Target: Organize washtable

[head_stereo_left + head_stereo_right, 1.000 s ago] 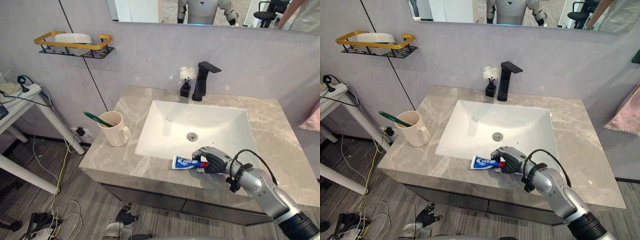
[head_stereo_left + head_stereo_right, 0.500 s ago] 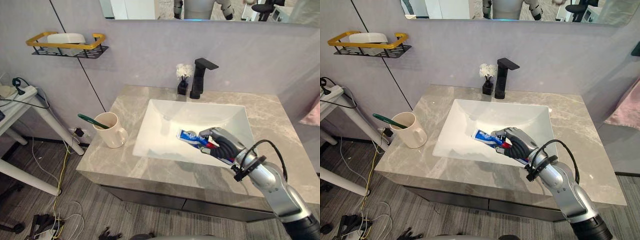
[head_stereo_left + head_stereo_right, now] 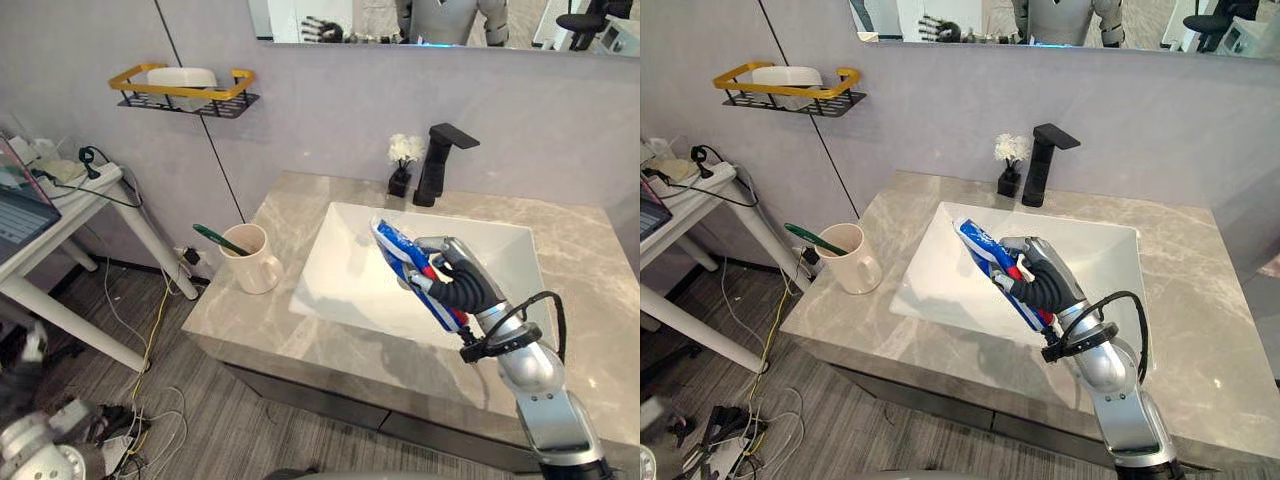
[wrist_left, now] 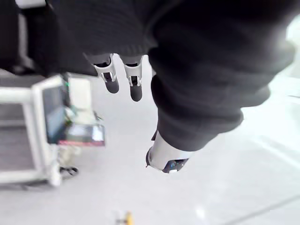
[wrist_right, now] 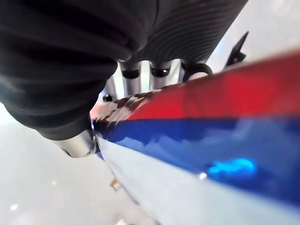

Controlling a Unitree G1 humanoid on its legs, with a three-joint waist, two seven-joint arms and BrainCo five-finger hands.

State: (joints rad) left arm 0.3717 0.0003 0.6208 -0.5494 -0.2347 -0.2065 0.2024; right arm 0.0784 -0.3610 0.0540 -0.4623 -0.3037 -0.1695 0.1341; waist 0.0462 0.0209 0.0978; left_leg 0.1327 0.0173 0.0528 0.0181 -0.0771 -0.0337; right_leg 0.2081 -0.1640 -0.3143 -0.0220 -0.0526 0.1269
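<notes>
right hand [image 3: 458, 287] curled tight round the toothpaste tube [image 3: 398, 252], held tilted over the white sink [image 3: 345, 275], centre right of frame; left hand [image 4: 134, 86] is raised with fingers loose and apart.

The right arm [image 3: 535, 400] comes in from the lower right of the frame, its forearm slanting up and left toward the centre. The right hand [image 3: 462, 283] sits at centre right, fingers and thumb curled round a toothpaste tube [image 3: 393, 247] that juts up and left past the fingertips. In the left wrist view the left hand [image 4: 133, 83] is held up with fingers straight and relaxed, thumb apart, holding nothing.
</notes>
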